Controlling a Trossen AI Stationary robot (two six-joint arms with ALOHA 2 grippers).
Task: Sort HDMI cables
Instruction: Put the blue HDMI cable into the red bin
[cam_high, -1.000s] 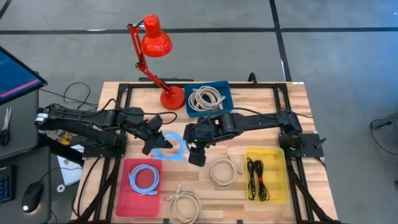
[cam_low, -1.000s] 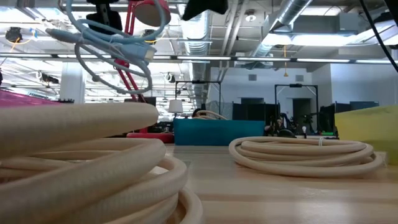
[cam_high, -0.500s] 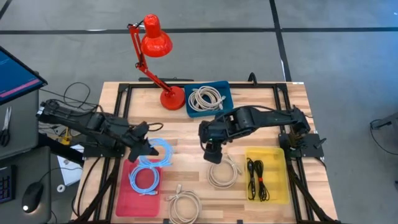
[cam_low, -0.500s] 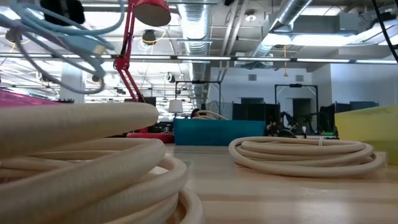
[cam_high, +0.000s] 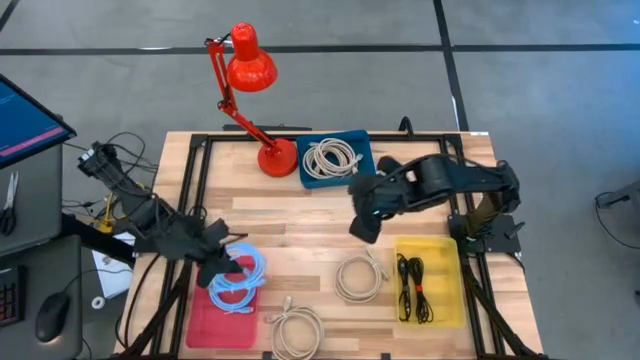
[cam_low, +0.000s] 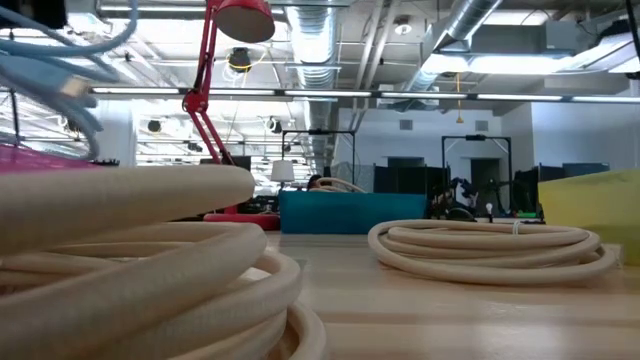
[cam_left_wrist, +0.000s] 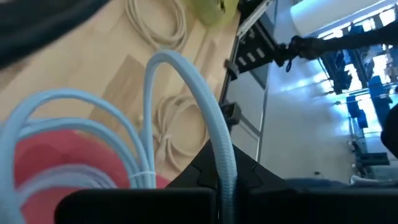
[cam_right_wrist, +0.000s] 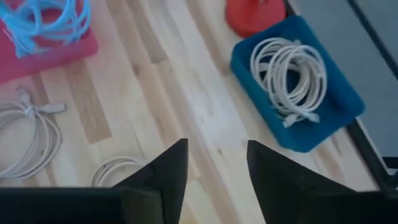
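My left gripper (cam_high: 217, 267) is shut on a light-blue cable coil (cam_high: 243, 268) and hovers over the red tray (cam_high: 205, 322), where another light-blue coil (cam_high: 232, 295) lies. In the low view the held coil (cam_low: 40, 60) hangs high at the left. My right gripper (cam_high: 364, 226) is open and holds nothing, above bare table between the blue tray (cam_high: 362, 145) and the yellow tray (cam_high: 445, 250). Beige coils rest flat in the blue tray (cam_high: 330, 158), on the table (cam_high: 360, 278) and at the near edge (cam_high: 297, 330). Black bundles (cam_high: 413, 290) lie in the yellow tray. My left gripper pinches one strand of the light-blue coil (cam_left_wrist: 219, 163) between its two fingers, which lie across the cable. The loops arch out past the fingertips. The coil is lifted clear and hangs over the red tray (cam_left_wrist: 43, 168).
A red desk lamp (cam_high: 250, 70) stands at the far edge beside the blue tray. Black frame rails (cam_high: 190, 170) run along the table's sides. Bare wood (cam_high: 300, 225) lies in the table's middle. The right wrist view shows the blue tray with its beige coil (cam_right_wrist: 289, 71).
My left gripper has carried the light-blue coil from the table's middle toward the near-left, over the red tray. My right gripper has drawn away from the coil, toward the right and far side.
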